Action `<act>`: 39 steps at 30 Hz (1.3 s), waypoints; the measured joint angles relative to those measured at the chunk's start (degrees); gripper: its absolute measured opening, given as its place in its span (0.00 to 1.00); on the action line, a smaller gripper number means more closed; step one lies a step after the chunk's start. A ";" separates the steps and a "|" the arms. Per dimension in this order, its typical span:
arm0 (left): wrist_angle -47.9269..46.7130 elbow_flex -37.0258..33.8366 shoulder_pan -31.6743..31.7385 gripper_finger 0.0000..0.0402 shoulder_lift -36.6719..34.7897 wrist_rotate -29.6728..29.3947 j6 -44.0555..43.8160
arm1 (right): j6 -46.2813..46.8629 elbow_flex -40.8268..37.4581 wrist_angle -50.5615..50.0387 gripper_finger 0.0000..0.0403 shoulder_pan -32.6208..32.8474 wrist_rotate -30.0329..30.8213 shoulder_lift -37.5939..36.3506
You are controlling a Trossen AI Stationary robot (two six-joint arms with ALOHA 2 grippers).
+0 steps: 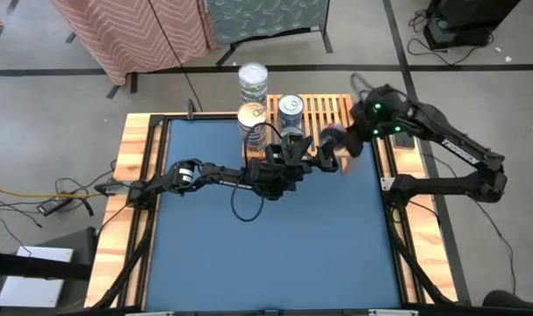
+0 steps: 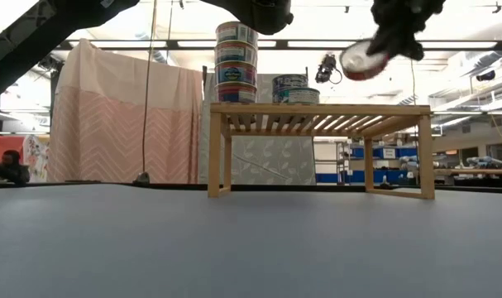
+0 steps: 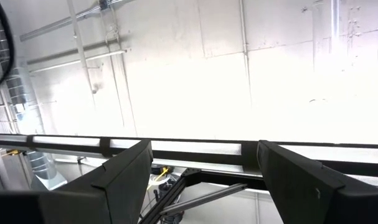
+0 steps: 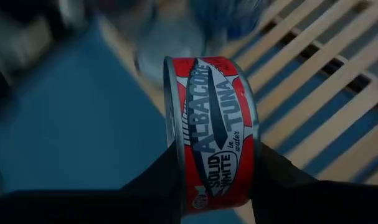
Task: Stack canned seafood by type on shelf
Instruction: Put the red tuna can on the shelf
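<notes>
The blue worktop (image 2: 234,240) lies nearest, carrying the wooden shelf (image 2: 317,112) with stacked tins (image 2: 236,62). Above it, the right gripper (image 4: 210,168) pinches a red albacore tuna can (image 4: 210,130). The left gripper (image 1: 292,149) hovers with jaws spread.

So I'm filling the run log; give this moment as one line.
right gripper: shut on red albacore tuna can, above shelf | left gripper: open, empty | stacks: three

Red-labelled tuna can (image 4: 210,130) clamped between the right gripper (image 4: 212,180) fingers (image 4: 157,183) — held on edge above the slatted shelf (image 4: 313,81) and blue table (image 4: 70,124).
</notes>
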 joint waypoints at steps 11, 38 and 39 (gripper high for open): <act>0.00 0.02 -0.17 0.74 -1.65 2.21 -0.28 | 55.19 -7.25 6.85 0.28 1.48 19.91 -14.65; -0.01 0.02 3.18 0.74 -10.21 14.38 -3.77 | 102.51 -36.81 50.34 0.28 51.80 82.57 -5.99; 0.00 0.02 3.18 0.74 -10.21 14.37 -3.98 | 104.41 -36.81 50.31 0.28 51.78 83.72 -4.12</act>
